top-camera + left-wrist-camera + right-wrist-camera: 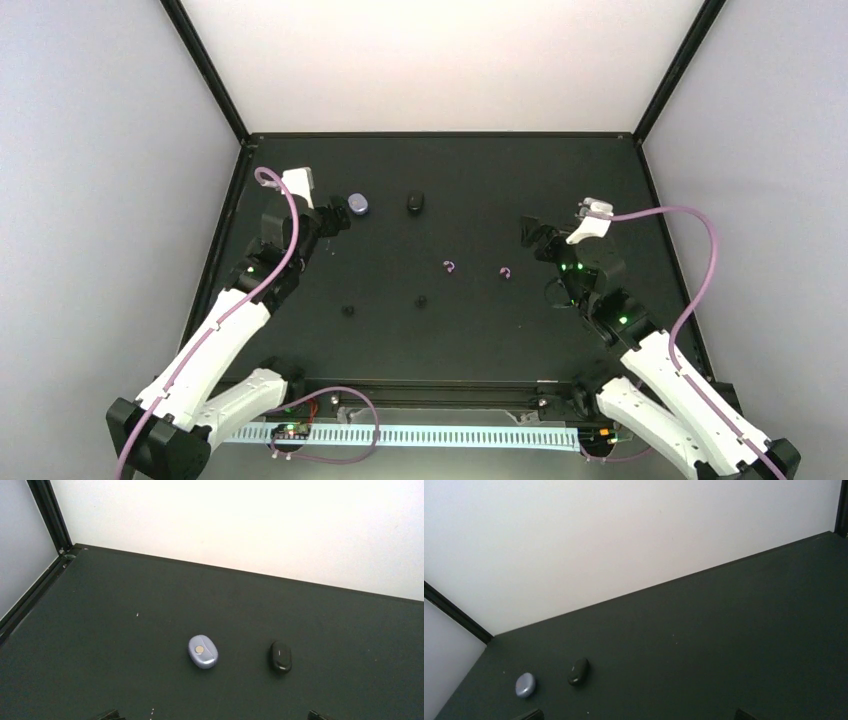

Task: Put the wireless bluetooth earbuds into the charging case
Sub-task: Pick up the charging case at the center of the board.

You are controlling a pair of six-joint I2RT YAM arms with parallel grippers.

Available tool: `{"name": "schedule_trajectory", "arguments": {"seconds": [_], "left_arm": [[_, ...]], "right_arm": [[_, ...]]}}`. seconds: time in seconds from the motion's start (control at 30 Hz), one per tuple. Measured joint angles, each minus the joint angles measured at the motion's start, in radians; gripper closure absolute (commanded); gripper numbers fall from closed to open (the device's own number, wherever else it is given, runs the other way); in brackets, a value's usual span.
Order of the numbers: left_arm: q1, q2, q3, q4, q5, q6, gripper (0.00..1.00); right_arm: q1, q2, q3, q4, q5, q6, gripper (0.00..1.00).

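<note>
Two black earbuds lie loose on the dark table, well apart from the charging case.
That lavender case sits far left, just beside the left gripper, whose jaws stand wide apart and empty. A black oval piece lies near the case. The right gripper, likewise spread and empty, hovers at the right.

From above I can reach the lavender case freely; bare bench lies behind and in front of it. The black oval piece lies near on its right, not touching. The left claw stands just beside the case.
</note>
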Motion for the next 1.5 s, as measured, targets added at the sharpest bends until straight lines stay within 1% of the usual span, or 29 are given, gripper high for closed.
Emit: {"name": "schedule_trajectory", "arguments": {"seconds": [0.13,0.43,0.6,0.7,0.77,0.87,0.97,1.03,1.17,1.23,1.27,1.33,1.47,1.5], "left_arm": [[0.0,-0.01,-0.008,0.003,0.0,0.002,0.01],[0.0,-0.004,-0.015,0.013,0.001,-0.002,0.01],[0.0,0.001,-0.027,0.007,-0.043,-0.043,0.01],[0.023,0.01,-0.032,-0.01,-0.052,-0.084,0.01],[0.056,0.05,-0.01,-0.047,-0.038,-0.12,0.01],[0.096,0.165,0.066,-0.098,0.012,-0.159,0.01],[0.113,0.289,0.151,-0.136,0.061,-0.185,0.01],[0.113,0.344,0.192,-0.158,0.085,-0.197,0.01],[0.118,0.404,0.229,-0.19,0.113,-0.212,0.01],[0.121,0.417,0.235,-0.214,0.124,-0.212,0.01],[0.124,0.419,0.238,-0.233,0.132,-0.213,0.01],[0.125,0.417,0.238,-0.249,0.139,-0.212,0.01],[0.125,0.367,0.221,-0.266,0.145,-0.207,0.01],[0.125,0.344,0.209,-0.266,0.146,-0.204,0.01]], "right_arm": [[0.0,0.039,0.002,0.0,-0.014,-0.014,0.0],[0.0,0.048,0.008,0.03,-0.049,-0.052,0.0],[0.0,0.142,0.077,0.034,-0.069,-0.054,0.0],[0.0,0.205,0.114,0.042,-0.101,-0.046,0.0],[0.0,0.238,0.126,0.045,-0.123,-0.038,0.0],[0.0,0.294,0.145,0.047,-0.153,-0.027,0.0],[0.001,0.354,0.175,0.044,-0.185,-0.024,0.0],[0.001,0.395,0.195,0.041,-0.205,-0.023,0.0],[0.003,0.507,0.246,0.039,-0.238,-0.008,0.0],[0.008,0.586,0.283,0.041,-0.249,0.005,0.0],[0.012,0.66,0.321,0.042,-0.258,0.016,0.0],[0.017,0.732,0.358,0.04,-0.266,0.026,0.0],[0.023,0.958,0.538,0.021,-0.281,0.04,0.01],[0.023,1.025,0.611,0.003,-0.282,0.043,0.02]]}}
